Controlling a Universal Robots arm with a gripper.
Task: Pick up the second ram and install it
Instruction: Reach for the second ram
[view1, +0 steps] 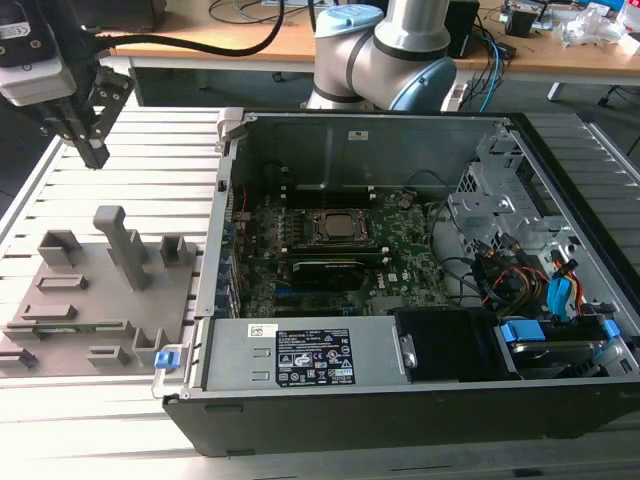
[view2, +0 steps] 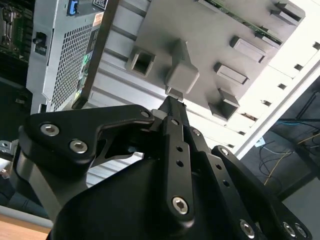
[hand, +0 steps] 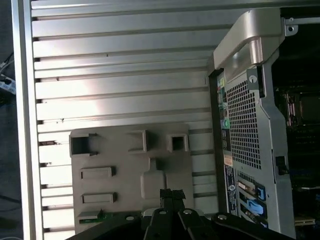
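Gripper (view1: 96, 150) sat in the upper left of the exterior view, above the ribbed table (view1: 150, 170), jaws pressed together and holding nothing. Both wrist views showed the tips meeting as well. Ram (view1: 55, 326) was in the lower left of that frame, almost straight down-frame from the jaws and well apart from them. It was seated in the long slot set in from the near edge of the gray tray (view1: 110, 310). Its long axis ran roughly left-right in the frame, parallel to that tray edge. It was on the tray, not in the case (view1: 350, 150) on the exterior view's right. I could see the ram only as a thin green sliver, edge-on, and couldn't make out chips or a label. In the first wrist view a short green end (hand: 96, 216) showed at lower left, just beside the gripper's black linkage, with the rest hidden behind it. In the second wrist view it was a green strip (view2: 239, 20) set in from the tray edge, upper right of frame. My read: the jaws were over the tray's far side, not yet over the ram's slot.
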